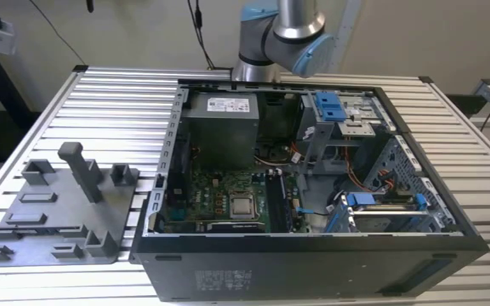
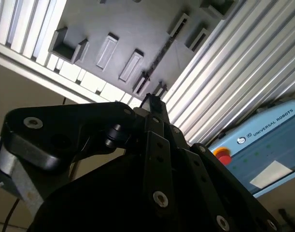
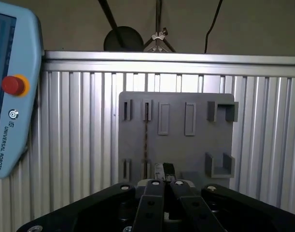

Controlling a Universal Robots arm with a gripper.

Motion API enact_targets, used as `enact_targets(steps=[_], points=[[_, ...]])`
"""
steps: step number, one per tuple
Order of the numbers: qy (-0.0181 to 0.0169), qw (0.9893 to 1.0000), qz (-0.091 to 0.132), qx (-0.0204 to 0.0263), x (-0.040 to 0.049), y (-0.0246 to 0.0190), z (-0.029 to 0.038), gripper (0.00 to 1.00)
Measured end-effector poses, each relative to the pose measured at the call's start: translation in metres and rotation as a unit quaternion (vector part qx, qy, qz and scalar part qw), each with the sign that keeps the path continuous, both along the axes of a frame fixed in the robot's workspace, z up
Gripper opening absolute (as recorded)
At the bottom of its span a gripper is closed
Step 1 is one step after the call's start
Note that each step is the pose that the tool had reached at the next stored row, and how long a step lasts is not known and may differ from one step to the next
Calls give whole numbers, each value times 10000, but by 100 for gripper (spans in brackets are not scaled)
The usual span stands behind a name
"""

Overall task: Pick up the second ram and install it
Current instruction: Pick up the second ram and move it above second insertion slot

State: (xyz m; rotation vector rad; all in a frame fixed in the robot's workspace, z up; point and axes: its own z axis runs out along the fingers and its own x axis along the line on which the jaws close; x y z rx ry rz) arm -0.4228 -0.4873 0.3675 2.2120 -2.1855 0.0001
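A slatted metal desk carries a grey tray and an open computer case. The gripper is poised above the tray, its jaws clenched on nothing. The second ram is seen on edge in 1 tray slot, beyond the jaws and slightly aside, untouched. Neither pickup nor installation is judged done.

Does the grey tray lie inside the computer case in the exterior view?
No, the grey tray lies on the slatted table, outside the open computer case, on the exterior view's left of it.
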Motion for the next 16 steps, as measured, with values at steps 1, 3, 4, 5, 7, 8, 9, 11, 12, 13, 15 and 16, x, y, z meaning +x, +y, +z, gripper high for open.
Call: enact_targets(steps=[1, 3, 4, 5, 7, 8, 9, 11, 12, 13, 15, 16], points=[[0, 10000, 0, 0, 0, 0, 0, 11], [3, 10000, 0, -1, 0, -1, 1, 11], [3, 10000, 0, 0, 0, -1, 0, 11], [4, 10000, 0, -1, 0, -1, 1, 11], [5, 10000, 0, -1, 0, -1, 1, 11], [5, 10000, 0, -1, 0, -1, 1, 11], [5, 10000, 0, 0, 0, -1, 0, 11], [6, 10000, 0, -1, 0, -1, 1, 11], [6, 10000, 0, -1, 0, -1, 1, 11], [7, 10000, 0, -1, 0, -1, 1, 11], [7, 10000, 0, -1, 0, 0, 1, 18], [7, 10000, 0, -1, 0, -1, 0, 24]])
